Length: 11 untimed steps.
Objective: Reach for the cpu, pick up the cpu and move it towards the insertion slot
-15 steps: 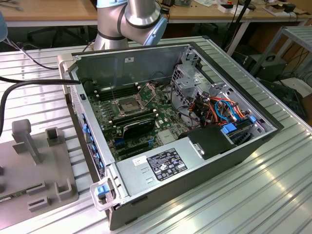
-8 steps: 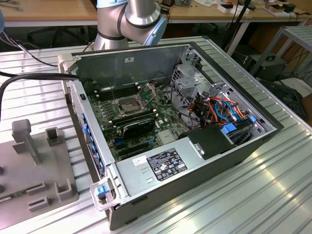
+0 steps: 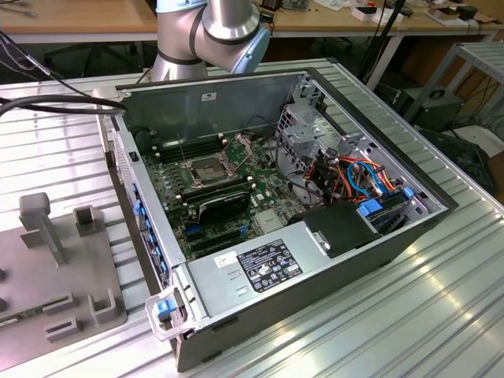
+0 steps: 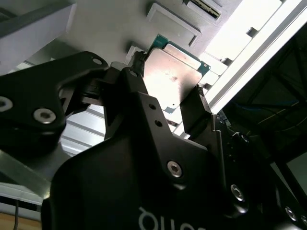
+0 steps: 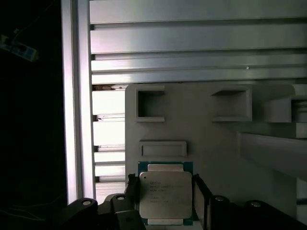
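The gripper (image 5: pixel 165 189) is clenched on the cpu (image 5: pixel 165 196). Its black fingers (image 5: pixel 199 194) press against two opposite edges of the chip, whose pale metal face on a green border shows in both wrist views. In the second wrist view the gripper (image 4: pixel 169 77) holds the cpu (image 4: pixel 178 72) the same way, one finger (image 4: pixel 196 103) against its side. The chip hangs clear of the surface below.

Behind the cpu lies a grey plate (image 5: pixel 211 143) with a shallow rectangular recess (image 5: pixel 163 148) just beside the chip and two square pockets (image 5: pixel 149 104) farther off. The plate sits on a table (image 5: pixel 192 43) of ribbed aluminium profiles, and past the table's edge the room falls away dark.

In the exterior view the same kind of aluminium table (image 3: pixel 441 315) carries an open computer case (image 3: pixel 197 102), with the robot arm (image 3: pixel 213 31) rising behind it. The insertion slot (image 3: pixel 201 169) lies on the green motherboard, its metal flap (image 3: pixel 240 146) tilted up and its dark centre uncovered. A black card (image 3: pixel 224 206) lies just beside it, and a grey power supply (image 3: pixel 252 268) and a bundle of orange and blue cables (image 3: pixel 354 177) lie farther off. At the exterior view's left a grey fixture (image 3: pixel 71 307) with upright blocks stands on the table. Wooden workbenches (image 3: pixel 79 16) line the room behind.
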Each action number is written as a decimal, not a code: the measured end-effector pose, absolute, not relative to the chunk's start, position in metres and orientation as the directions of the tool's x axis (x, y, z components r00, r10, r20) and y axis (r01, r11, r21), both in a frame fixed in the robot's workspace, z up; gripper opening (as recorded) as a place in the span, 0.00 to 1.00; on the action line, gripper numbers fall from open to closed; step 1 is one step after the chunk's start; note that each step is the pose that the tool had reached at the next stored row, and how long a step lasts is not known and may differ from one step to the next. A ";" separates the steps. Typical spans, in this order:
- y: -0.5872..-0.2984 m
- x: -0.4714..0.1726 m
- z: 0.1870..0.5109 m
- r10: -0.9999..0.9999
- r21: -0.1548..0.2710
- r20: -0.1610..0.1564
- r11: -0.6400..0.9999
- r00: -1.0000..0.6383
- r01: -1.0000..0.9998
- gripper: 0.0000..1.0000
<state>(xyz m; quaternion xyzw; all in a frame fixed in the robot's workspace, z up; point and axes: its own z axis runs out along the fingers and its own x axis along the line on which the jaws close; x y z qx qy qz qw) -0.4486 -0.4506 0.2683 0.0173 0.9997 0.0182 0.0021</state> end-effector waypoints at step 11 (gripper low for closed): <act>-0.451 -0.449 0.292 0.035 0.036 -0.004 0.999 -0.999 0.035 0.55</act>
